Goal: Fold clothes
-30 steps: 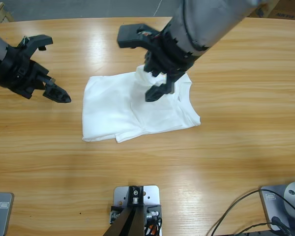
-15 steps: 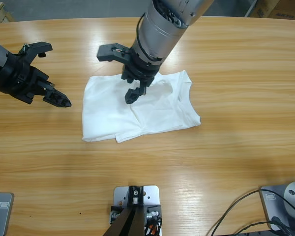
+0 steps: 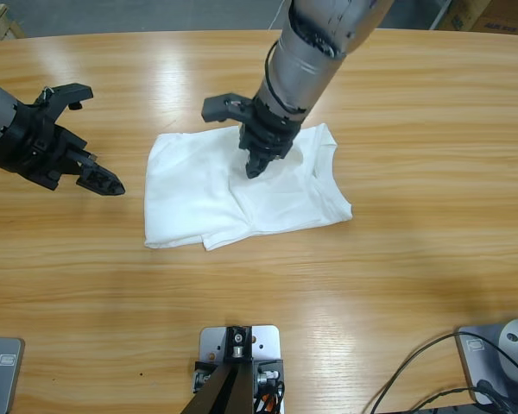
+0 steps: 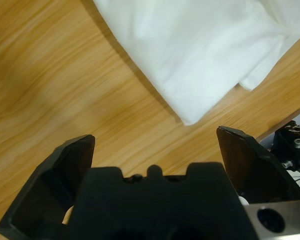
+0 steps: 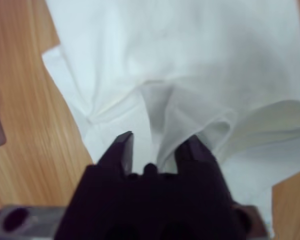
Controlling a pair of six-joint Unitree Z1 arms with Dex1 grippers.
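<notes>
Here, a long wooden tabletop (image 3: pixel 414 259) fills the high view, its pale grain running from side to side under bright glare along the far edge. On it, a little left of the middle, lies the white T-shirt (image 3: pixel 198 194), partly folded into a rough rectangle, with its round neck opening at the upper right and a doubled-over layer forming a ragged edge along the near side. Most of the cloth lies flat on the wood.

The right arm comes down from the top of the high view, its silver forearm ending over the shirt's upper middle. The right tool (image 3: pixel 257 162) holds some of the fabric up there; the right wrist view shows its two black jaws drawn close together, pinching a raised fold of the white cloth between them.

The left arm enters from the left edge. The left tool (image 3: pixel 76 138) hangs over bare wood, just beside the shirt's left edge and apart from it, its jaws spread wide with nothing between them. In the left wrist view a folded corner of the shirt lies ahead of those jaws.
</notes>
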